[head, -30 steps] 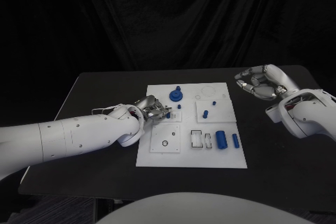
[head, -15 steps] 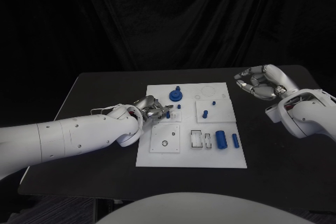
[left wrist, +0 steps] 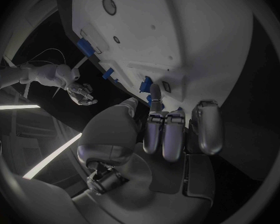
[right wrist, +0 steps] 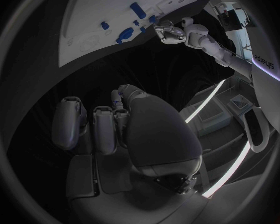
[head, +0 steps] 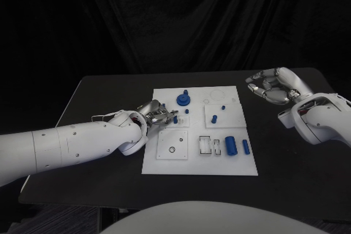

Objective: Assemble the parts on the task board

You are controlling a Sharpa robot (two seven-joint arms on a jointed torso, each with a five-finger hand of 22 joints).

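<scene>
Left hand (head: 160, 115): fingers curled over a small blue part (left wrist: 146, 83) at the board's (head: 199, 163) 9 o'clock edge; grip hidden, cannot tell. Right hand (head: 271, 86): curled, empty, off the board at 2 o'clock.

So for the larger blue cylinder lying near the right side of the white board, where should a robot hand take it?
Probably across its middle, from above. The larger blue cylinder lies flat on the white task board, long axis running toward and away from the robot, so fingers could close on its curved sides. A slimmer blue cylinder lies close on its right, leaving little room there.
</scene>
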